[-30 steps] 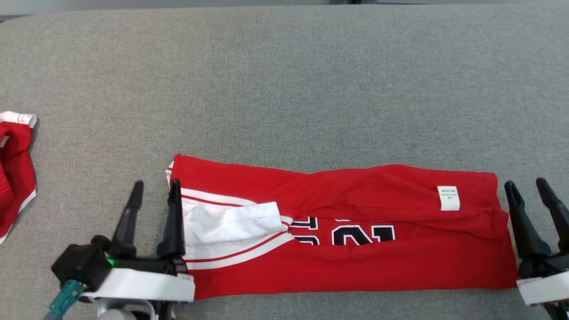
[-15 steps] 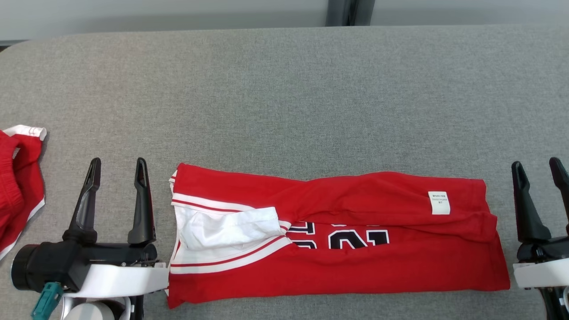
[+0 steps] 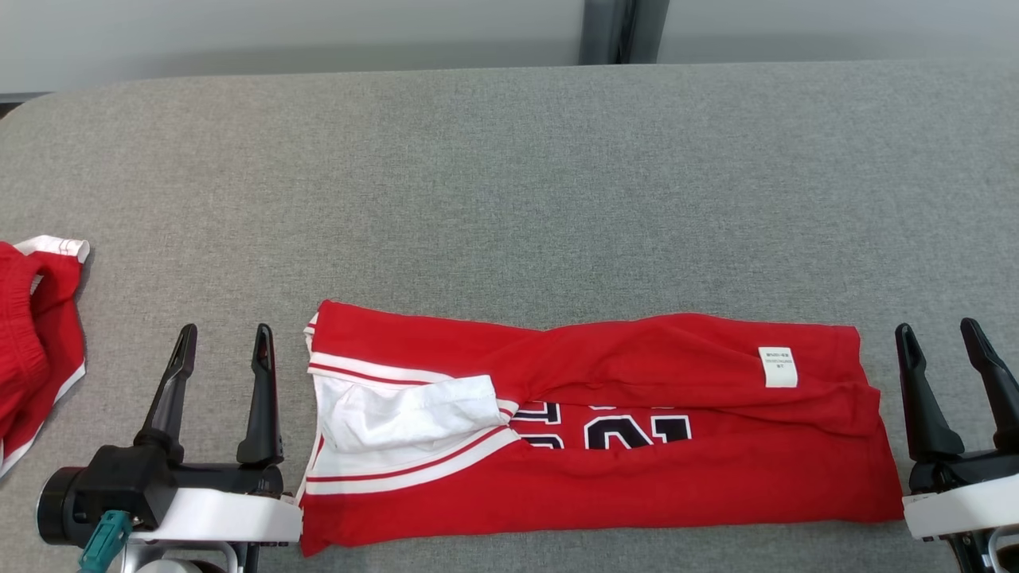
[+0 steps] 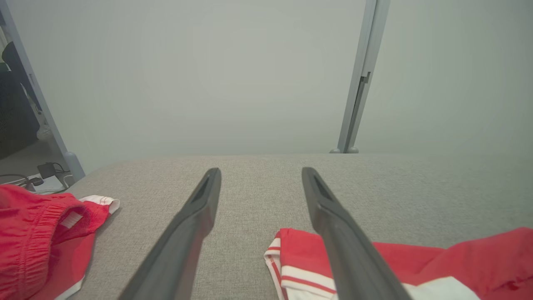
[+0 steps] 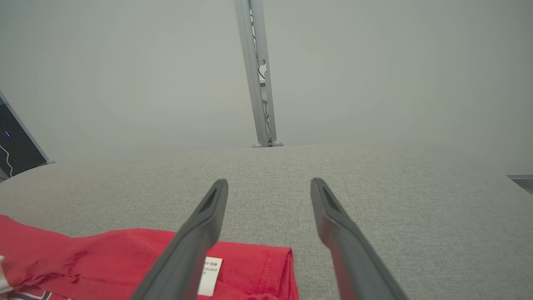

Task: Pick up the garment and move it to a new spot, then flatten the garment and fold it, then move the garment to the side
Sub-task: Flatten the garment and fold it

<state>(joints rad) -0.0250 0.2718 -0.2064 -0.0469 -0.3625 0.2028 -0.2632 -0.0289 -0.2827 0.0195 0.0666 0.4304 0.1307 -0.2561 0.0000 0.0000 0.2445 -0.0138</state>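
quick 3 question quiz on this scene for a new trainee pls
1. True or false: the left gripper is shut on the folded red jersey.
2. The white care label sits: A) near the jersey's right end, B) near its left end, C) over the black numbers.
3. What lies at the far left of the table?

Key:
1. False. It is open, beside the jersey's left end; the right gripper is open beside the right end.
2. A
3. A second red garment with white trim.
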